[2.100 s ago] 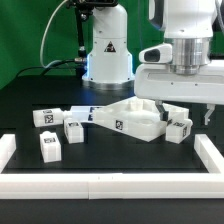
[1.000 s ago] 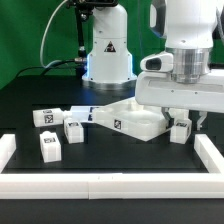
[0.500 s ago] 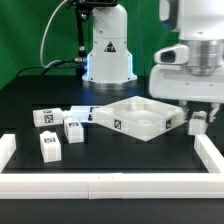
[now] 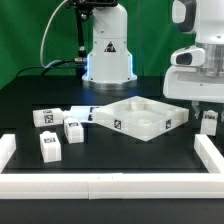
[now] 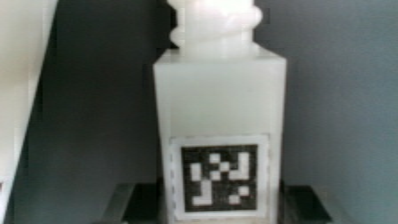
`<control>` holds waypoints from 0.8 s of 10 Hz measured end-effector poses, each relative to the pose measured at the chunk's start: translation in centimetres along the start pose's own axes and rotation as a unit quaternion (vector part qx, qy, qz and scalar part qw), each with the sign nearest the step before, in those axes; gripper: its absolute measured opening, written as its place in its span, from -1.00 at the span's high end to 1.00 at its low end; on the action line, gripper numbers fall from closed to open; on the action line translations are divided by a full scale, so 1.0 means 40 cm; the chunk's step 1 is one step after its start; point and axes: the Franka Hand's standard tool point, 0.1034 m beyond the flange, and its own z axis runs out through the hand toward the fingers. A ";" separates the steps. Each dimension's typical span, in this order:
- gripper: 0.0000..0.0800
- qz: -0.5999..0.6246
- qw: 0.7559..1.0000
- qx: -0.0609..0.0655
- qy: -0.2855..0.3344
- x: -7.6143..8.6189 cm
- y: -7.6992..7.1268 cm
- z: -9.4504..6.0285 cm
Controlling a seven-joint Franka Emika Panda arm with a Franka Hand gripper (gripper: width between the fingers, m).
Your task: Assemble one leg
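Observation:
My gripper (image 4: 208,108) is shut on a leg (image 4: 209,123), a stubby white block with a black-and-white tag. It holds the leg just off the black table, to the exterior view's right of the white tray-like tabletop (image 4: 140,118). In the wrist view the leg (image 5: 217,100) fills the frame, its tag facing the camera and its knobbed end pointing away. The dark fingers (image 5: 134,203) sit on either side of its near end, around my gripper (image 5: 217,206). Three more legs (image 4: 45,117) (image 4: 73,128) (image 4: 51,146) stand on the exterior view's left.
A low white wall edges the table at the front (image 4: 110,185), the exterior view's left (image 4: 5,150) and right (image 4: 208,156). The robot base (image 4: 106,55) stands behind the tabletop. A thin flat white piece with a tag (image 4: 97,112) lies beside the tabletop's left corner.
My gripper closed on the leg next to the tabletop's right corner, then carried it to the exterior view's right and slightly up. The tabletop and the other legs have not moved.

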 end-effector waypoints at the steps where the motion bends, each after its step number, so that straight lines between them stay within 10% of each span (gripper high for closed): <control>1: 0.30 0.000 1.000 -0.002 -0.002 -0.005 0.005 0.005; 4: 0.30 -0.001 1.000 -0.003 -0.002 -0.007 0.009 0.009; 6: -0.28 -0.001 1.000 -0.002 -0.001 -0.004 0.009 0.005; 8: -0.55 -0.035 0.999 0.013 -0.002 0.036 0.054 -0.091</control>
